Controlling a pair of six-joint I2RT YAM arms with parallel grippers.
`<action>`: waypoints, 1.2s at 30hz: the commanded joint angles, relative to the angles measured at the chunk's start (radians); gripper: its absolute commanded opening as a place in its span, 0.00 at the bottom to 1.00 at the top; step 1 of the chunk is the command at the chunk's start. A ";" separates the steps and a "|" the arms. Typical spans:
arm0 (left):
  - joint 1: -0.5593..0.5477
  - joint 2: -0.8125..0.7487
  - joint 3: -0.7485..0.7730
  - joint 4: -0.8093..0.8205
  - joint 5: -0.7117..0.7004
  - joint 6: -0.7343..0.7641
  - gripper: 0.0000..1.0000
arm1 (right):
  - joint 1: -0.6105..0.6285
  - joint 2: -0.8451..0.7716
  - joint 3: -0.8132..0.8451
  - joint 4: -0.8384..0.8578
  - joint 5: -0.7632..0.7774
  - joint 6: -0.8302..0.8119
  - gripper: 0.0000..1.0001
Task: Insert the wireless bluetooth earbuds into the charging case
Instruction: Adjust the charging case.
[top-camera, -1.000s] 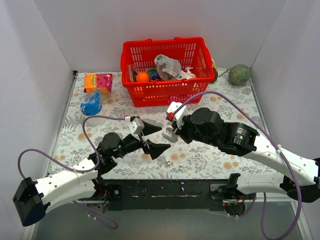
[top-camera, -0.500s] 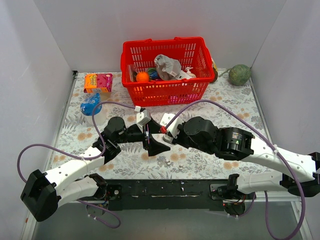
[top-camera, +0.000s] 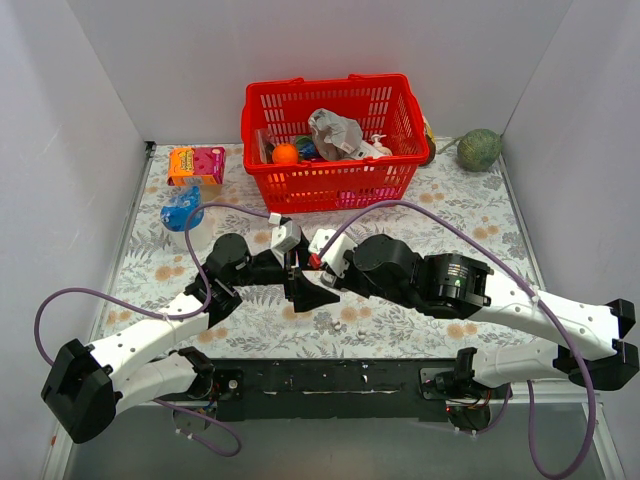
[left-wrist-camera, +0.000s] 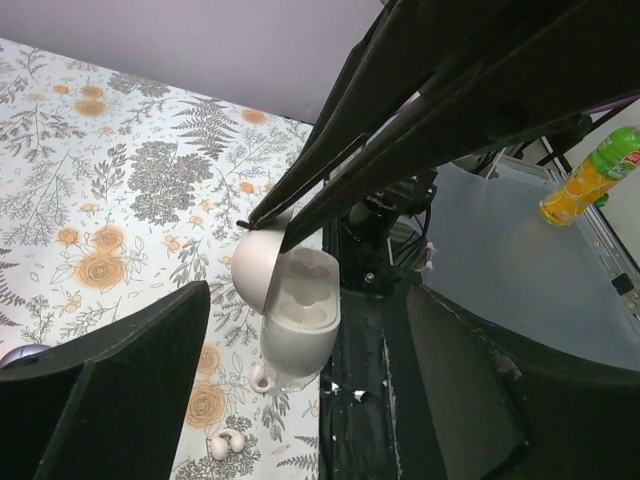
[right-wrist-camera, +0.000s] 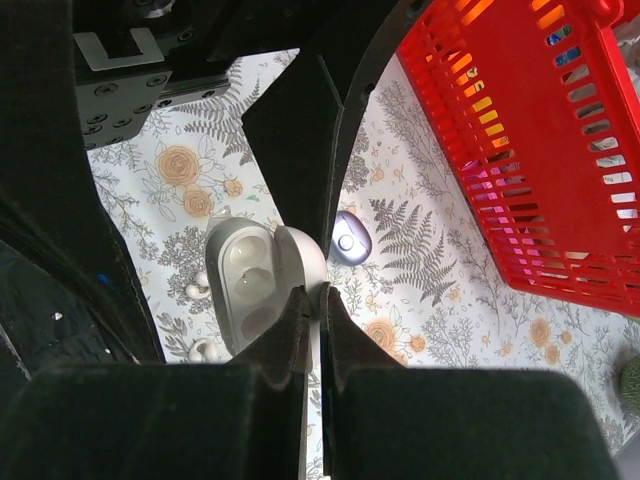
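Two tiny whitish earbuds (left-wrist-camera: 226, 444), open case (left-wrist-camera: 300, 312)

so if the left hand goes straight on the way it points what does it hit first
Probably the open white case pinched in the right hand, dead ahead between the left fingers; depth is unclear.

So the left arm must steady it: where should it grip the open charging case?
Probably its socketed base, fingers across the rounded outer sides, coming from the end away from the lid, which the right gripper pinches; that keeps the sockets clear.
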 joint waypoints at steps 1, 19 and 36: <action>0.005 -0.003 -0.002 0.036 0.014 0.008 0.77 | 0.008 -0.006 0.039 0.056 -0.003 0.021 0.01; 0.005 -0.003 -0.037 0.065 0.004 0.043 0.52 | 0.008 0.008 0.044 0.088 -0.062 0.059 0.01; 0.005 -0.034 -0.077 0.082 -0.012 0.042 0.51 | 0.008 -0.004 0.050 0.108 -0.083 0.085 0.01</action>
